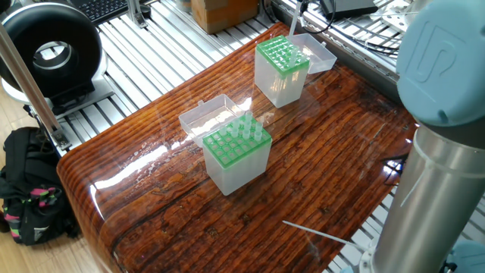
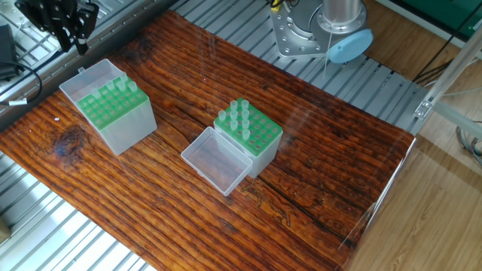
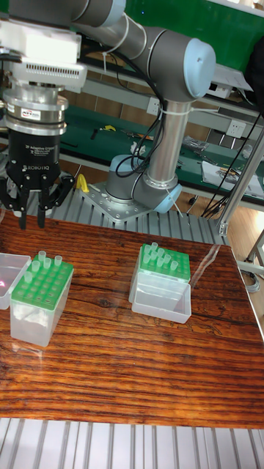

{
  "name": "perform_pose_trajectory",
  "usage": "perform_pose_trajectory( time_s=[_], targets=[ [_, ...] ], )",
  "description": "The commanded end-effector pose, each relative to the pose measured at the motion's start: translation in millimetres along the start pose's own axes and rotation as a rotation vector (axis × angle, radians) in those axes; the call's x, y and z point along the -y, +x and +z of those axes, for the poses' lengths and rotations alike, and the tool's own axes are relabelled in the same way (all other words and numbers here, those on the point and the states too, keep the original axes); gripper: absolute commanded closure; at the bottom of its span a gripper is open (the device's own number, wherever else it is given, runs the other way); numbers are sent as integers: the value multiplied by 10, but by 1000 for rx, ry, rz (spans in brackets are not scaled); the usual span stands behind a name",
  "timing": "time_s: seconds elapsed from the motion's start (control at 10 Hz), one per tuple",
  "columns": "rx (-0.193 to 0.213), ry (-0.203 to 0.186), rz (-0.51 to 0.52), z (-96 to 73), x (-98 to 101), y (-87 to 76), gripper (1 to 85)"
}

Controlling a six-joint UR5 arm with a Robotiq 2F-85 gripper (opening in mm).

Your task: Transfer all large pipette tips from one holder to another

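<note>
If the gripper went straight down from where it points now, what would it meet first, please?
Probably the rack under the gripper, near its edge with the open lid. Depth is unclear, so it might meet the lid first.

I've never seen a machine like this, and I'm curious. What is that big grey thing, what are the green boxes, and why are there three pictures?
The grey thing is a robot arm. Its tool, the grasping part, hangs above the wooden table and holds nothing; its fingers are apart. The three pictures show the same table from three cameras on different sides. The two clear boxes with green tops, one box near the tool and another box, have holes holding thin plastic tubes called pipette tips. No loose tip lies on the table.
</note>
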State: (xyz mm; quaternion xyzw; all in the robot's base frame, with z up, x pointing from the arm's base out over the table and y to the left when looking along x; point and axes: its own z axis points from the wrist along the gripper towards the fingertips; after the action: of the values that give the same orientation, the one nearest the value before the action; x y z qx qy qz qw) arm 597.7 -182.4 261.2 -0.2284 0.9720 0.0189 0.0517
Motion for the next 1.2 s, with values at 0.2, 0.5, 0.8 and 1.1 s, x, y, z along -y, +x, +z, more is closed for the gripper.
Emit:
perform_pose_trajectory(
  time_s=[0.2,0.5,0.8,1.1],
  targets=[
    [13,-22,22,34,-107,-86,520],
    [-4,-19,105,80,-435,-292,540],
    [-18,-8,189,148,-956,-455,570],
    [-81,-18,259,132,-1559,-212,603]
  ],
)
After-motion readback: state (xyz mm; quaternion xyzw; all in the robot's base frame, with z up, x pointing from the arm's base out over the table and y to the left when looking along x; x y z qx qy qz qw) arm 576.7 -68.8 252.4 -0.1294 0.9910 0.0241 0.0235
